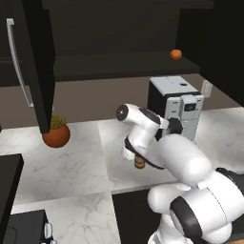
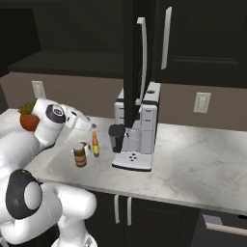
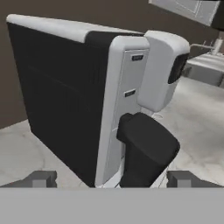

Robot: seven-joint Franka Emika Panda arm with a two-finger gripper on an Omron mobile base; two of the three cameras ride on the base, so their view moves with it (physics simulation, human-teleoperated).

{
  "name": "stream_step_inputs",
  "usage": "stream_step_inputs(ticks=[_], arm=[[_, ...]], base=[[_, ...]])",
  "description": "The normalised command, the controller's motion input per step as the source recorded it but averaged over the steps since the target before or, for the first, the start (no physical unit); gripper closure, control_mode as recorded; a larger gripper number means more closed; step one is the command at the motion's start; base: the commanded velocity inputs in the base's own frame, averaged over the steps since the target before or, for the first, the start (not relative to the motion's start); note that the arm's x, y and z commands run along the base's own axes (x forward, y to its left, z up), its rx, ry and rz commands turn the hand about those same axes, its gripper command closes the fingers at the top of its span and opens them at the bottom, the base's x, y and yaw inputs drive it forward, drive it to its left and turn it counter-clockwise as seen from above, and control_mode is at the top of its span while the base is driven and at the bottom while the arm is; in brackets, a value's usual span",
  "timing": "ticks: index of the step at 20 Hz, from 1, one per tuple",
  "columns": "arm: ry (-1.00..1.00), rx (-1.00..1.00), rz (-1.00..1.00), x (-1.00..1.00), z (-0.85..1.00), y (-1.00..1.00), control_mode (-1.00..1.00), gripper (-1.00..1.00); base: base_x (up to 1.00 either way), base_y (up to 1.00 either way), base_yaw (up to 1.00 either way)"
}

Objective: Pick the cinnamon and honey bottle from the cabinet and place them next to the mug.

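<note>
In the left base view, our arm bends over the marble table (image 1: 71,167); a brown jar, probably the cinnamon (image 1: 139,163), peeks out beneath the wrist at centre. An orange fruit (image 1: 176,54) sits on the cabinet (image 1: 119,66) shelf, upper right.

In the right base view, the cinnamon (image 2: 80,155) and honey bottle (image 2: 95,144) stand left of centre, just beside the coffee machine (image 2: 137,132). A pale rim between them may be the mug; we cannot tell. Both bottles look delivered.

In the hand view, our jaws (image 3: 111,179) stand wide apart, holding nothing, facing the coffee machine (image 3: 87,96).
</note>
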Motion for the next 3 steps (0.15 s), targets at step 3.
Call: stream_step_inputs(ticks=[3], arm=[[0.07, 0.07, 0.30, -0.18, 0.56, -0.05, -1.00, -1.00]], base=[[0.00, 0.00, 0.00]])
